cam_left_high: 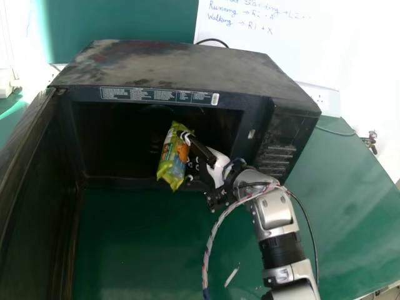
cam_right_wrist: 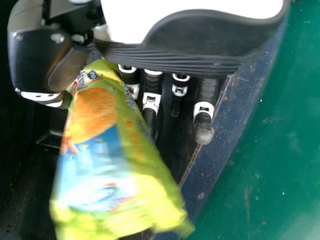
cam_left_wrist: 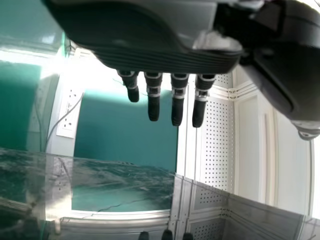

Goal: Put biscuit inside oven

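Nearest is a glossy green table (cam_left_high: 150, 244) with a short pale mark on it. The robot's right arm (cam_left_high: 277, 219) stretches over it toward the oven (cam_left_high: 175, 62), a black microwave standing on the same table. The oven's door (cam_left_high: 34, 206) is swung wide open on the left side. The right hand (cam_left_high: 219, 165) is at the oven's mouth, gripping the biscuit packet (cam_left_high: 174, 156) between thumb and fingers. The packet, yellow-green with an orange and blue print, hangs slightly tilted at the dark opening; how far in it is, I cannot tell. In the right wrist view, the oven's rim runs beside the hand, with the green table beyond.

The left hand (cam_left_wrist: 178, 107), in the left wrist view, is open, its fingers straight. Past it are green panels (cam_left_wrist: 125, 145), a wall socket (cam_left_wrist: 69, 117) with a cord, and white panels full of small holes.

Farther back in the head view, a black cable (cam_left_high: 212, 41) loops behind the oven, and a white board (cam_left_high: 250, 47) with handwriting stands near a green panel (cam_left_high: 119, 22).
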Controlling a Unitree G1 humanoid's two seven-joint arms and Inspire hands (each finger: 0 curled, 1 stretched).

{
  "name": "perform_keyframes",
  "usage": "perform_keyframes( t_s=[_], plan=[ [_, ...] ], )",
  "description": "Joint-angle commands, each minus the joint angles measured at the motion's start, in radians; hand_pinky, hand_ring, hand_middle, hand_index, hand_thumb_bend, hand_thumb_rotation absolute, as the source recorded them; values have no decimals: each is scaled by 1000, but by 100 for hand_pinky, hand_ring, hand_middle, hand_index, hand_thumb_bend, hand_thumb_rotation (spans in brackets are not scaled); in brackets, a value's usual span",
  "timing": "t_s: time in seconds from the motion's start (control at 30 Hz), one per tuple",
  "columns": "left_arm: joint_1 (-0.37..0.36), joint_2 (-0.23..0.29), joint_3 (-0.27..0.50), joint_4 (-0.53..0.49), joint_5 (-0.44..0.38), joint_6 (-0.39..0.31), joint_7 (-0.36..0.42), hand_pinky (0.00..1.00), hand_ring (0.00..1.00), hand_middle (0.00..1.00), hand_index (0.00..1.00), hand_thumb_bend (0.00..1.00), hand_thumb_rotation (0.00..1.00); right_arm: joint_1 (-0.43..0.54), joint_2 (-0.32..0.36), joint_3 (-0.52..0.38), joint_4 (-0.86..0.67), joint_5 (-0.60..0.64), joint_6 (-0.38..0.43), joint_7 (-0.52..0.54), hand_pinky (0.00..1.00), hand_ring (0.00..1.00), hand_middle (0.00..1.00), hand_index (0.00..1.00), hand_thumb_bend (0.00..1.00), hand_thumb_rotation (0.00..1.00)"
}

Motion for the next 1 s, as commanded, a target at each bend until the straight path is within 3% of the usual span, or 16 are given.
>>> perform_keyframes(
  t_s=[0.0,0.17,0.2,0.27,0.33,0.4,0.47,0.57,0.63,0.73,0.8,0.83,0.97],
  plan=[
    [10,-1,-5,-9,-3,-6,5,99,92,92,88,96,95,-36,1,7,14,-3,-4,17,9,17,47,51,54,0],
    [15,-2,-8,-16,2,-6,5,98,93,92,89,96,96,-65,7,13,73,-21,-17,19,10,17,47,49,53,0],
    [15,-2,-9,-17,2,-5,7,98,92,92,89,96,96,-69,9,13,94,-24,-30,18,10,17,47,63,55,0],
    [14,1,-8,-14,-2,-8,2,98,93,92,89,95,96,-81,12,12,124,-28,-42,18,10,17,47,74,57,0],
    [14,1,-8,-13,2,-10,2,99,93,92,89,95,96,-96,17,4,148,-21,-40,22,10,18,47,70,57,0],
    [15,1,-9,-15,3,-8,3,99,93,92,89,95,96,-109,22,-2,164,-17,-41,23,10,18,47,78,57,0],
    [14,-3,-11,-17,3,-7,6,99,93,92,89,95,96,-120,21,-5,182,-16,-60,36,9,16,47,78,57,0],
    [14,-2,-12,-15,5,-11,5,98,92,92,88,96,96,-142,22,-2,207,-25,-74,41,8,16,47,57,55,0],
    [17,-3,-14,-17,7,-12,5,98,92,92,89,96,96,-157,24,-1,221,-35,-72,27,9,17,47,50,54,0],
    [18,-5,-16,-20,11,-13,8,98,92,92,89,96,96,-182,28,2,250,-48,-72,17,10,18,47,49,53,0],
    [19,-7,-17,-21,8,-13,8,98,93,92,89,96,96,-200,30,2,277,-54,-77,20,10,17,47,71,56,0],
    [19,-7,-18,-20,6,-13,7,98,92,92,88,96,96,-209,31,0,291,-56,-82,21,11,18,47,72,57,0],
    [20,-9,-18,-20,5,-15,8,98,92,92,88,96,95,-230,34,-4,332,-62,-113,29,12,18,47,63,57,0]
  ],
)
